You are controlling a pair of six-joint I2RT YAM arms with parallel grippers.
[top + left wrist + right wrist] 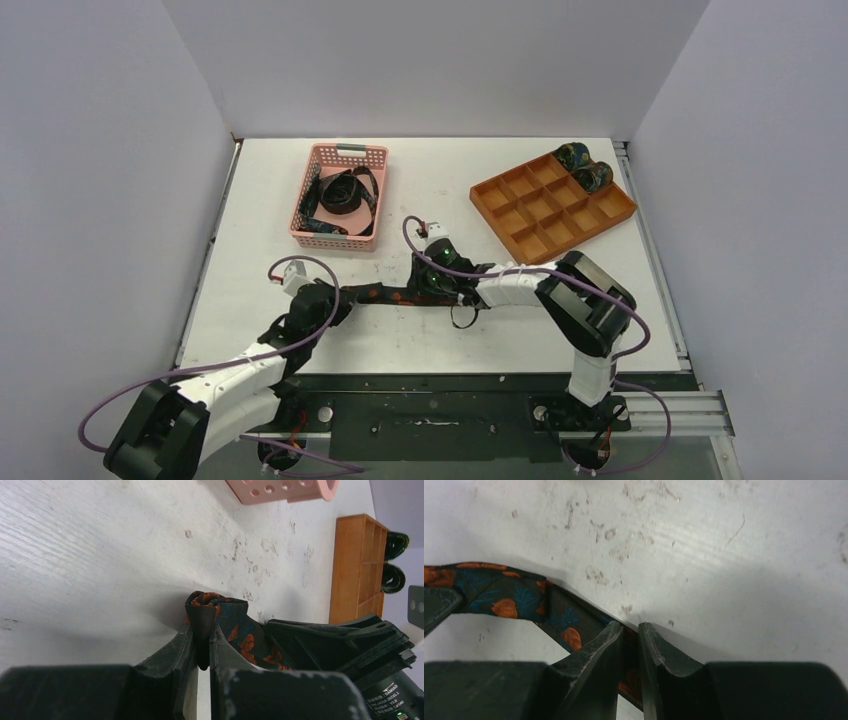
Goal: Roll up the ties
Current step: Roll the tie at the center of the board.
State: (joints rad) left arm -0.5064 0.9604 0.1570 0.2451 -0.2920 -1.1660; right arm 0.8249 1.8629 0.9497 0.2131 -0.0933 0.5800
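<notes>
Overhead view of a white table (440,180). Near its 6 o'clock edge, a dark tie (385,296) with orange motifs is stretched between two robot arms, running from 9 to 3 o'clock.

The left gripper (202,632) has its jaws almost together, pinching a bunched, folded end of the tie. The right gripper (629,630) has its jaws a narrow slit apart, held just over the strip further along.

At 11 o'clock a pink basket (350,150) holds loose ties (340,195) in a tangle. At 2 o'clock an orange tray (520,215) carries two rolled ties (573,156) in its far corner compartments.

The tie looks light, soft and limp, and probably slick. It creases where it is pinched and would sag wherever it is unsupported. It is best held across its width near one end, with gentle tension along the strip so a coil winds tight and does not spring loose.
</notes>
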